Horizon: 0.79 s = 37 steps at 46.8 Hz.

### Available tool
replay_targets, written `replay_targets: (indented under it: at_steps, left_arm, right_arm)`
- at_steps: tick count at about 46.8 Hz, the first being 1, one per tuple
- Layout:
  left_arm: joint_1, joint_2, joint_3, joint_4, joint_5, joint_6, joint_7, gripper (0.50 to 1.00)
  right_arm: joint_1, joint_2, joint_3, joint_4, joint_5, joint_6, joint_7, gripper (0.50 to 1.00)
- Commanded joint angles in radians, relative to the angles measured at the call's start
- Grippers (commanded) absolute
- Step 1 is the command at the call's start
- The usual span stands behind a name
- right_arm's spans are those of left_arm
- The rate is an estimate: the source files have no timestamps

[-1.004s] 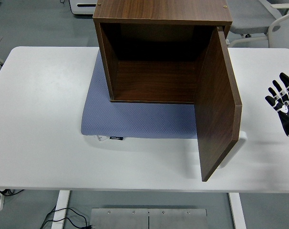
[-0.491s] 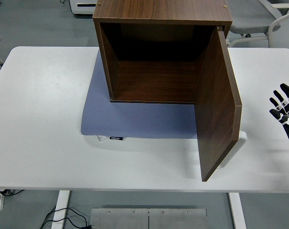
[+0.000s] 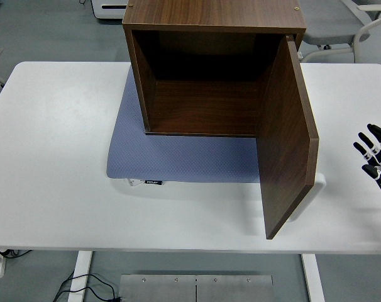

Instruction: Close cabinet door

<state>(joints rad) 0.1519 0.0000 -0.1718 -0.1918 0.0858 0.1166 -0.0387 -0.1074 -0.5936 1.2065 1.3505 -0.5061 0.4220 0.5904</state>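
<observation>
A dark wooden cabinet (image 3: 209, 75) stands on a blue mat (image 3: 178, 157) on the white table. Its inside is empty. Its door (image 3: 288, 138) is hinged on the right and swings wide open toward me, its front edge near the table's near side. A white handle (image 3: 317, 182) shows behind the door's lower edge. My right hand (image 3: 376, 157) is at the right edge, well to the right of the door, fingers spread and holding nothing. My left arm is out of view.
The white table (image 3: 52, 157) has bare surface left of the mat. A grey chair (image 3: 341, 25) stands behind the table at top right. A white device (image 3: 109, 7) sits on the floor at the top.
My right hand has moved down and a little to the right along the table's right edge, still open. The door has not moved.
</observation>
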Motion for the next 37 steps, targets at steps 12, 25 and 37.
replay_targets:
  at_steps: [12, 25, 37]
  left_arm:
    - [0.000, 0.000, 0.000, 0.000, 0.000, 0.000, 0.000, 1.000]
    - [0.000, 0.000, 0.000, 0.000, 0.000, 0.000, 0.000, 1.000]
    - [0.000, 0.000, 0.000, 0.000, 0.000, 0.000, 0.000, 1.000]
  right_arm:
    - [-0.075, -0.017, 0.001, 0.009, -0.048, 0.078, 0.020, 1.000]
    - [-0.129, -0.032, 0.001, 0.009, -0.068, 0.152, 0.020, 1.000]
    - [-0.160, -0.035, 0.001, 0.012, -0.086, 0.189, 0.020, 1.000]
